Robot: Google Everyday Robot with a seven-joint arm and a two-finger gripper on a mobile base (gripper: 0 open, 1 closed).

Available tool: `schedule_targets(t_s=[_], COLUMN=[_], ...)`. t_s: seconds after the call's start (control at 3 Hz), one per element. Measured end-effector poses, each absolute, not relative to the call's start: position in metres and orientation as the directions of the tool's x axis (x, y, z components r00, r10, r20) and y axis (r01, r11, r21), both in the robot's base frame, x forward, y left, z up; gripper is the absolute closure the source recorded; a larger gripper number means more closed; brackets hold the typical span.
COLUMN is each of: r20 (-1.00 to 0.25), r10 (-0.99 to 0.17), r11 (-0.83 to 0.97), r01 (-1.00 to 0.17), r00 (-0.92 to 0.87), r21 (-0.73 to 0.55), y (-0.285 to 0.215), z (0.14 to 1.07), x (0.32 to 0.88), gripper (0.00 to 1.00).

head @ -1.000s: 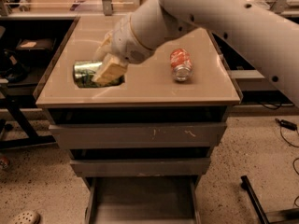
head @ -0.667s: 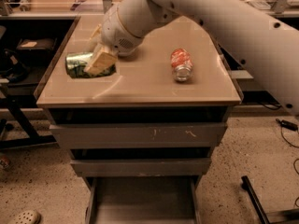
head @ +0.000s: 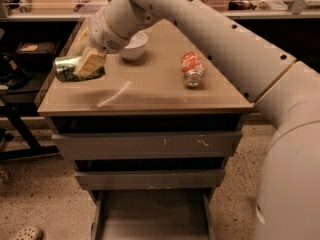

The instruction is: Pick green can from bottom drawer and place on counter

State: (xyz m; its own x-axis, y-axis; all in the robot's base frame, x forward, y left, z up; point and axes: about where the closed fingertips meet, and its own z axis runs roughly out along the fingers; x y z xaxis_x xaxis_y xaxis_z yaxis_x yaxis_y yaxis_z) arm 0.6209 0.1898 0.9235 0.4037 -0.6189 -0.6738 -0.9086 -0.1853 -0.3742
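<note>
cream-yellow gripper (head: 90, 64) at the glossy tan counter (head: 150, 91) edge, clamped on the green can (head: 64, 67), white bowl (head: 134, 45) just beside it, orange-and-white can (head: 192, 68) well apart, plain grey bottom drawer (head: 152, 219) far below

Dented green can (head: 65, 68) on its side in pincer (head: 89, 64) at counter (head: 150, 91) left edge, bottom drawer (head: 155, 216) open

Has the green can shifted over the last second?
Yes. Held in the gripper, the green can has moved left, away from the orange-and-white can, toward the left edge of the counter.

Claw (head: 88, 64) around can (head: 63, 68) at counter's (head: 150, 90) left edge, bottom drawer (head: 150, 217) below
</note>
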Motion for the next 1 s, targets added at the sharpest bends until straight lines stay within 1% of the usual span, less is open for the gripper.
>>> schedule_targets(t_s=[0.33, 1.0], r20=[-0.707, -0.743], r10=[-0.58, -0.54], r11=[-0.206, -0.215], r01=[-0.912, -0.919], r00=[0.406, 0.395], r21=[-0.355, -0.331], y=[0.208, 0.215], z=[0.895, 0.851], x=[0.634, 0.644], gripper=[1.0, 1.0])
